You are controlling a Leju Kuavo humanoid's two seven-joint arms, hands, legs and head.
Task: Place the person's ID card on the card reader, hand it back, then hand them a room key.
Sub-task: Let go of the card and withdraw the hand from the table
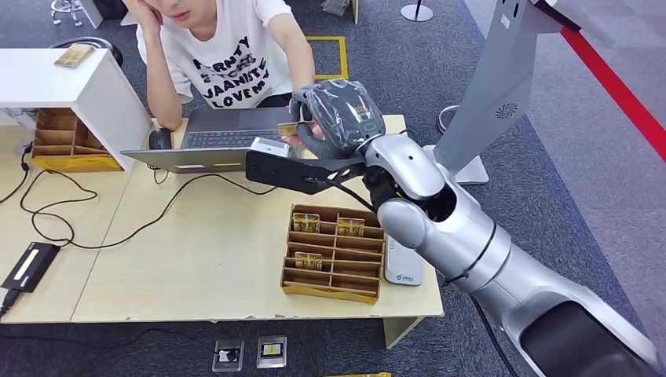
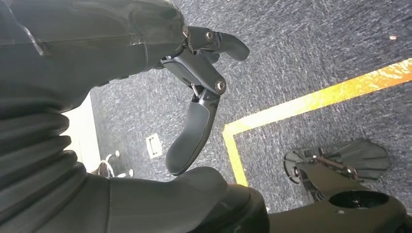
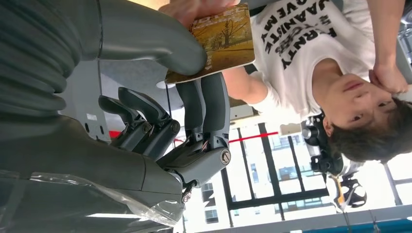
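right hand point(image 1: 334, 118) pinches the hotel key card point(image 3: 224, 41) out toward 12 o'clock so the person's hand point(image 3: 194, 8) can grab it, left hand point(image 2: 194, 92) hanging loose and empty.

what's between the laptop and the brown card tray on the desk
In the head view, only bare desk and a cable lie between the laptop and the card tray. The right robot hand, holding a card, hangs by the person's hand.

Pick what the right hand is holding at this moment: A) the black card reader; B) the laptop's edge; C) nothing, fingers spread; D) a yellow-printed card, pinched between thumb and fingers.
D: in the right wrist view the right hand pinches a yellow-printed card between thumb and fingers, extended toward the person.
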